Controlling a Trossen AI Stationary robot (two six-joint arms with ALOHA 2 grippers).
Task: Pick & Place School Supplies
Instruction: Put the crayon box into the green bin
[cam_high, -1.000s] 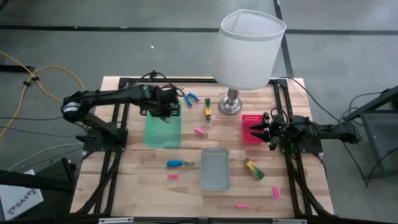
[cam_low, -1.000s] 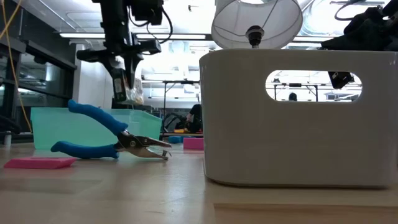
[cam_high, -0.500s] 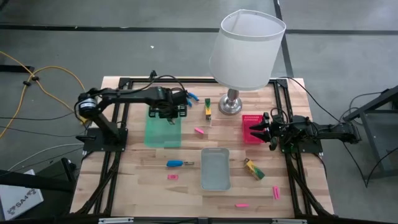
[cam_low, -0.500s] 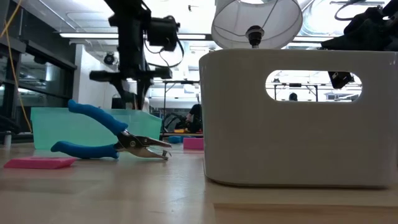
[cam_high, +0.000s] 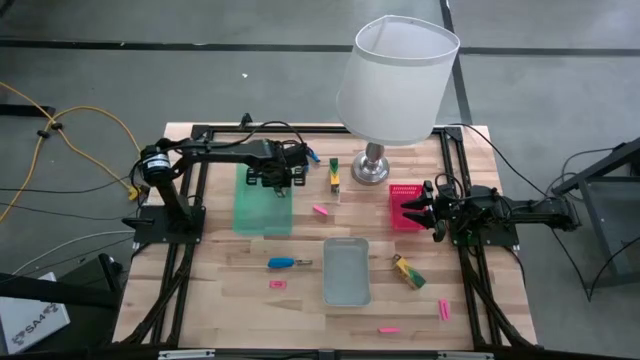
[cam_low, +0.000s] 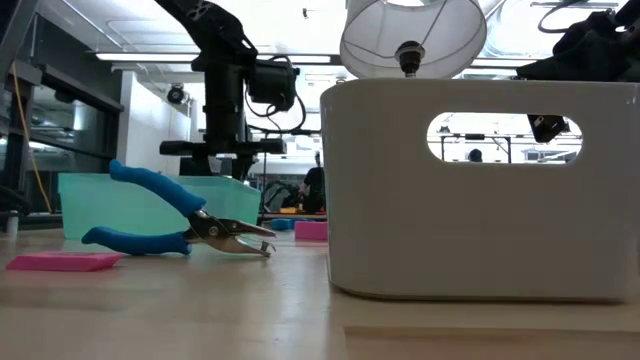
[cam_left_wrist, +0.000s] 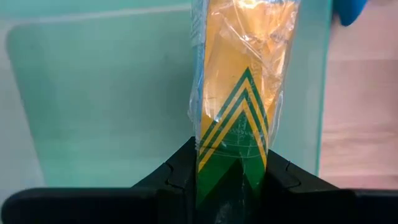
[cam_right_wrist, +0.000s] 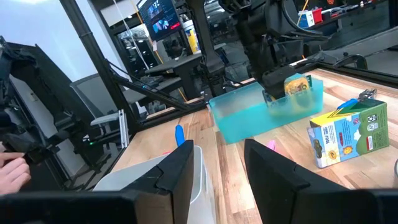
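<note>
Over on the left side of the counter, the left end effector hangs above the far end of the green tray, fingers clamped on a yellow-and-green packet wrapped in clear plastic, and that piece is lowered partly into the tray, still gripped. Just past the tray's far corner sit the blue-handled pliers. Nearer the front edge there's a blue-handled screwdriver lying flat with a small pink bar just beside it. Moving toward the middle, a yellow-and-green box stands near the lamp, and a grey tray sits in front. On the right, the right end effector waits over the pink tray, fingers spread apart and empty.
</note>
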